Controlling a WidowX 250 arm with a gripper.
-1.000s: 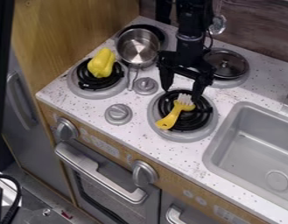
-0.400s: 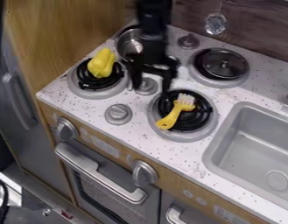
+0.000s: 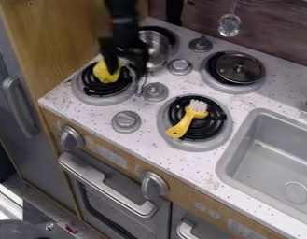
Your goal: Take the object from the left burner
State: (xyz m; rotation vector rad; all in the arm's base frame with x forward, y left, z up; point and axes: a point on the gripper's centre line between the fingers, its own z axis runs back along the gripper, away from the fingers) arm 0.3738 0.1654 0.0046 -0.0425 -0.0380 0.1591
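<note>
Swinging away from the yellow brush point(image 3: 181, 127), which hasn't budged on the right burner point(image 3: 199, 147), is the big change, guys. That was right below me a second ago; now it's at 4 o'clock from the yellow pepper point(image 3: 102, 74). Pepper's sitting on the left burner point(image 3: 96, 100), so I'd call that the correct target, with the approach nearly lined up and the grab still to do. The part I can see leans along a 7-to-1 o'clock line, long axis included I reckon, upper end tucked behind me. Can't tell which end is the stem. My hand point(image 3: 126, 74) is spread, pinching nothing, bit to the 3 o'clock side. Metal pot point(image 3: 156, 52) is farther back at 2 o'clock, so I'd watch for bumping it.
</note>
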